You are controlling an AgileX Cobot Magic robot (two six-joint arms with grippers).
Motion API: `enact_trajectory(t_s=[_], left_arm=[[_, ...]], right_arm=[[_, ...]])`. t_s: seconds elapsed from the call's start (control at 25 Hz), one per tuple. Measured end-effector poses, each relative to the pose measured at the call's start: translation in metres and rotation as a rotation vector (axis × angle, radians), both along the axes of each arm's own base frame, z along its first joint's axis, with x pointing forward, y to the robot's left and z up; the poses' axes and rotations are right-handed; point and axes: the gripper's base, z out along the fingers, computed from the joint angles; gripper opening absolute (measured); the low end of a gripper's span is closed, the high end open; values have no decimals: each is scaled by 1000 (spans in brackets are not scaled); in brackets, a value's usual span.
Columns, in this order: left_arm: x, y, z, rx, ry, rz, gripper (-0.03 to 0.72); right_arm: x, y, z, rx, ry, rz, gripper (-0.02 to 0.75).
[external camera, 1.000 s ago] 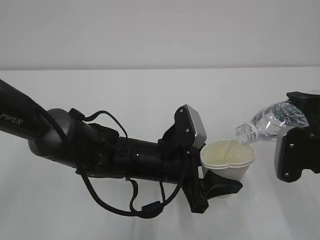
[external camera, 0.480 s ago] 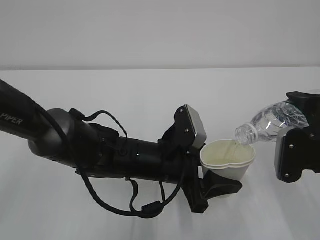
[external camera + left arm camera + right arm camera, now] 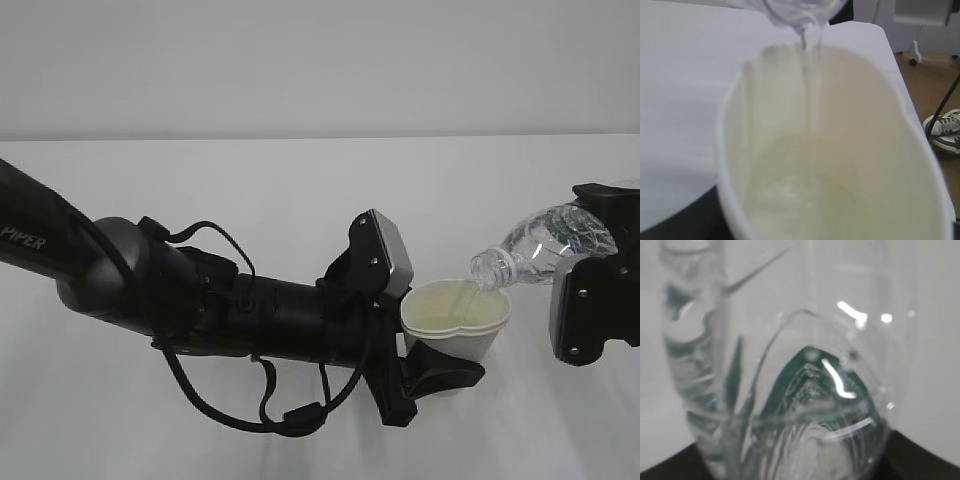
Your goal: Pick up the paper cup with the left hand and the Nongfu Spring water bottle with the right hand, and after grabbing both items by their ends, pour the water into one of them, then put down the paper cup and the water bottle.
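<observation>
Left pincer [image 3: 432, 372] of the black "PIPER"-lettered arm is clamped around the lower body of the small white tapered paper cup [image 3: 460, 322], held upright above the white counter [image 3: 300, 190]. Cup wall is squeezed: rim reads lobed, not round, in both exterior and left wrist views [image 3: 840, 150]. Thin, soft and light, getting heavier as it fills; harder squeeze would likely fold it or spill.

Right pincer [image 3: 590, 300], boxy and black, grips the clear ribbed plastic bottle with dark green label [image 3: 540, 245] near its base end, tilted neck-down, mouth just over the cup rim. Bottle looks crumpled at the grip, so thin and springy. Clear water [image 3: 810, 80] streams into the cup, pooling at bottom. Best hold is low on both.
</observation>
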Motion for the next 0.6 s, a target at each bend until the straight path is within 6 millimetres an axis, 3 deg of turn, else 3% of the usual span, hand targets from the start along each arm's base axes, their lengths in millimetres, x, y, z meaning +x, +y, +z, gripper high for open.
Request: enact_trajectory(t_s=[0.6], left_arm=[[0, 0, 0, 2, 0, 1, 422]], right_arm=[[0, 0, 0, -11, -2, 6, 396]])
